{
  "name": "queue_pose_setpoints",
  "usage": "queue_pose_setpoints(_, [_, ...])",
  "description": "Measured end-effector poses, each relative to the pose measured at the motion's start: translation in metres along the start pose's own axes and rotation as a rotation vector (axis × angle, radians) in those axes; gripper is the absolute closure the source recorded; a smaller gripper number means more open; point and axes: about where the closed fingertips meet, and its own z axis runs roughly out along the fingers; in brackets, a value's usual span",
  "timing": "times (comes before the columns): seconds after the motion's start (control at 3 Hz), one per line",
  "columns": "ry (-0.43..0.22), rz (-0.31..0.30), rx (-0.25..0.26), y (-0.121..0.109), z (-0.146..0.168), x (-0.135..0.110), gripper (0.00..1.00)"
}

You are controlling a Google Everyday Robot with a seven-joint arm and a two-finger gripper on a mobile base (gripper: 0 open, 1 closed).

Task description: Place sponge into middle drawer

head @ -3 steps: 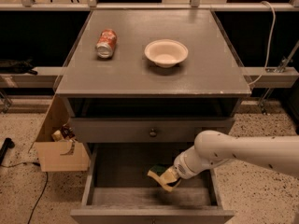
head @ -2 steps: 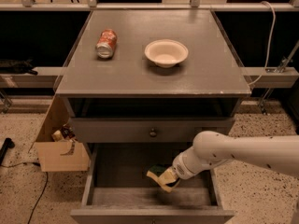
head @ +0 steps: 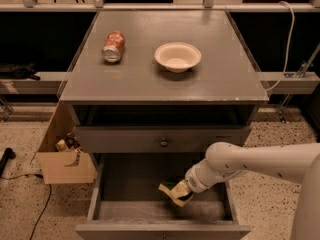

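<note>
Middle drawer of the grey cabinet stands pulled open, the robot's white arm reaching in from the right. On the cabinet top sit a white bowl and, to its left, an orange soda can on its side. Inside the drawer, the gripper has its jaws clasped on the sponge, held tilted near the floor.
</note>
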Motion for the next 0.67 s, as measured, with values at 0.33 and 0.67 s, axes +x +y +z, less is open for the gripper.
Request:
queue_pose_setpoints(0.33, [0.007,0.027,0.003,-0.0116,0.0097,0.0038,1.0])
queue_pose_setpoints(0.67, [0.007,0.047,0.007,-0.0201,0.0176,0.009,1.0])
